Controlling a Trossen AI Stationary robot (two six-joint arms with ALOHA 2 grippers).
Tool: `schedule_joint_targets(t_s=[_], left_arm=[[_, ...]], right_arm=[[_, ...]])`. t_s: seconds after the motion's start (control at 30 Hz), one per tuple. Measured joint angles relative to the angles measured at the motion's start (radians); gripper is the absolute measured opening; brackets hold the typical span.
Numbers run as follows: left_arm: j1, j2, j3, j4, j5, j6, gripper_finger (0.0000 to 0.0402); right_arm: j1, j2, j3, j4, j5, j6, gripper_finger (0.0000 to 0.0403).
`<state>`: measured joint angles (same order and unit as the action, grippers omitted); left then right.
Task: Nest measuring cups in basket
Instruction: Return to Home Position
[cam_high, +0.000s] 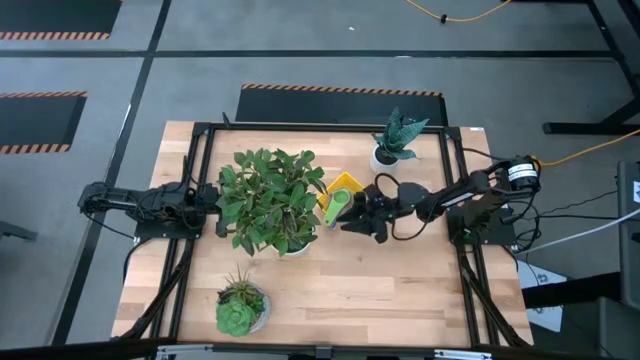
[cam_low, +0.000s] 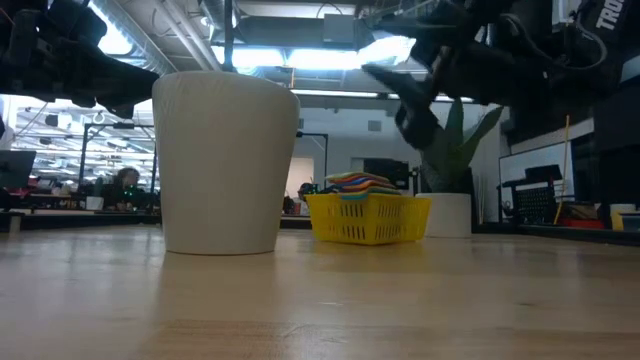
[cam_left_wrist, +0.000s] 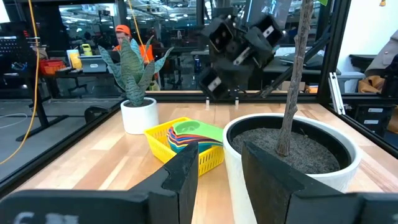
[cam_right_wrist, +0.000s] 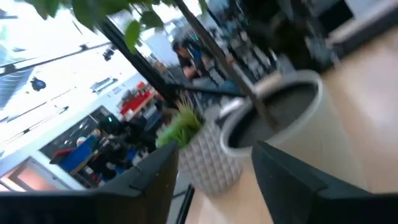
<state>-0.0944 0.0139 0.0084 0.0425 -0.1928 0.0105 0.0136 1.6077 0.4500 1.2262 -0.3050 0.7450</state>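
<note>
The yellow basket (cam_high: 345, 184) stands on the table between the big leafy plant and the small spiky plant. The measuring cups (cam_low: 356, 183) lie stacked in it, a green one (cam_high: 335, 206) on top; in the left wrist view they show as the coloured stack (cam_left_wrist: 194, 132) inside the basket (cam_left_wrist: 166, 140). My right gripper (cam_high: 352, 218) hovers open just right of the basket, above table height (cam_low: 418, 105), holding nothing (cam_right_wrist: 214, 155). My left gripper (cam_high: 212, 200) waits open at the left side of the leafy plant's pot, fingers (cam_left_wrist: 186, 177) level.
A large white pot (cam_low: 225, 165) with the leafy plant (cam_high: 270, 198) stands left of the basket. A small white pot with a spiky plant (cam_high: 392, 148) is behind it. A textured pot with a succulent (cam_high: 240, 308) sits near the front edge. Bare wood lies at front right.
</note>
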Motion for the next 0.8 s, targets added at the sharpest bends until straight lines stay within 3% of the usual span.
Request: schedule_joint_targets(t_s=[0.2, 0.4, 0.63, 0.8], left_arm=[[0.0, 0.0, 0.0, 0.0, 0.0, 0.0, 0.0117], [0.0, 0.0, 0.0, 0.0, 0.0, 0.0, 0.0117], [0.0, 0.0, 0.0, 0.0, 0.0, 0.0, 0.0117], [0.0, 0.0, 0.0, 0.0, 0.0, 0.0, 0.0117]], right_arm=[[-0.042, -0.018, 0.0, 0.115, -0.016, -0.06, 0.014], [-0.071, -0.135, 0.0, 0.04, -0.037, -0.145, 0.0074], [-0.077, -0.398, 0.0, -0.325, -0.023, -0.247, 0.003], [-0.077, -0.662, 0.0, -0.677, 0.09, -0.339, 0.0027]])
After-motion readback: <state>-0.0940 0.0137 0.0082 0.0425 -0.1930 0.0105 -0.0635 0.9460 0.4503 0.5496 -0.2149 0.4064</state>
